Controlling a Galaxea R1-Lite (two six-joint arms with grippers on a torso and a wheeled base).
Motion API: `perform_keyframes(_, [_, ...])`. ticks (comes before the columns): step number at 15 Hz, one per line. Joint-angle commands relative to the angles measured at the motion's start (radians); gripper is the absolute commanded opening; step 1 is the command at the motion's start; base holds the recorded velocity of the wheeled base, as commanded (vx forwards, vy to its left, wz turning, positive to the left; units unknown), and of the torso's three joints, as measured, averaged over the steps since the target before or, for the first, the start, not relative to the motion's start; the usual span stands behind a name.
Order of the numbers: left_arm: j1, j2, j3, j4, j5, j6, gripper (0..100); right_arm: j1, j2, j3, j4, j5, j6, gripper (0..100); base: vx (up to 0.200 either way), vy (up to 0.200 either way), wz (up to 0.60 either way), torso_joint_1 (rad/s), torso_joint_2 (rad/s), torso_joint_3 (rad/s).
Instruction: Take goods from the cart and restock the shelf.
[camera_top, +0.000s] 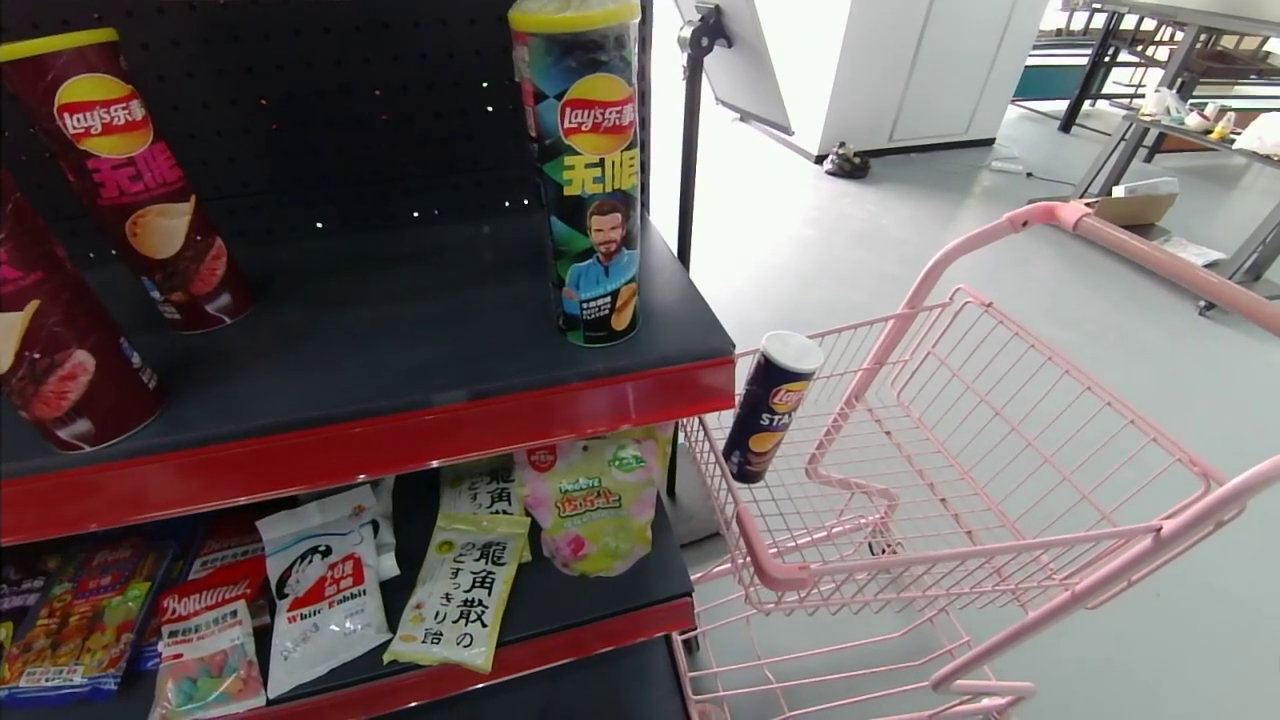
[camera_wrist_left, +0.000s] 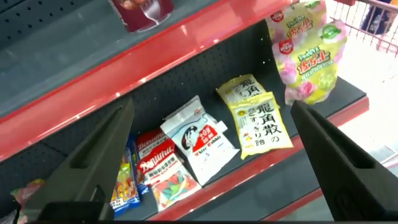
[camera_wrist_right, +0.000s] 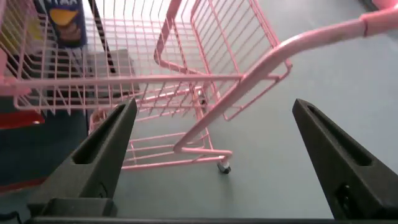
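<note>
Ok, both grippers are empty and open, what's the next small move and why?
I'd probably ease the right gripper toward the dark blue chip can leaning in the corner of the pink cart nearest the shelf. It's the one item visible in the basket; the right gripper is open and faces the cart, while the left gripper faces the snack bags lower down.
</note>
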Motion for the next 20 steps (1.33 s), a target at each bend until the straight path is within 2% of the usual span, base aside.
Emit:
perform_keyframes(1, [0.000,0.068,-0.003,-0.020,-0.003,-0.019,100,0.082,0.574,-0.186,-0.426,0.087,0.098,100,0.000,0.000,0.00,0.000,0.00,0.000])
perform_keyframes(2, [0.000,0.085,-0.014,-0.021,0.002,-0.036,100,0.117,0.650,-0.196,-0.496,0.090,0.112,100,0.000,0.000,0.00,0.000,0.00,0.000])
perform_keyframes(3, [0.006,0.111,-0.038,-0.018,0.008,-0.056,100,0.190,0.746,-0.206,-0.561,0.104,0.158,100,0.000,0.000,0.00,0.000,0.00,0.000])
perform_keyframes(5, [0.015,0.139,-0.051,-0.007,0.019,-0.076,100,0.245,0.866,-0.214,-0.572,0.104,0.201,100,0.000,0.000,0.00,0.000,0.00,0.000])
perform_keyframes(6, [0.029,0.151,-0.049,-0.003,0.019,-0.104,100,0.294,0.958,-0.265,-0.602,0.128,0.224,100,0.000,0.000,0.00,0.000,0.00,0.000])
perform_keyframes(9, [0.044,0.169,-0.052,0.003,0.019,-0.136,100,0.320,1.110,-0.363,-0.607,0.254,0.261,100,0.000,0.000,0.00,0.000,0.00,0.000])
perform_keyframes(13, [0.043,0.171,-0.060,0.009,0.014,-0.141,100,0.321,1.269,-0.504,-0.608,0.300,0.265,100,0.000,0.000,0.00,0.000,0.00,0.000])
perform_keyframes(20, [0.038,0.168,-0.054,0.011,0.002,-0.142,100,0.392,1.401,-0.581,-0.611,0.309,0.307,100,0.000,0.000,0.00,0.000,0.00,0.000])
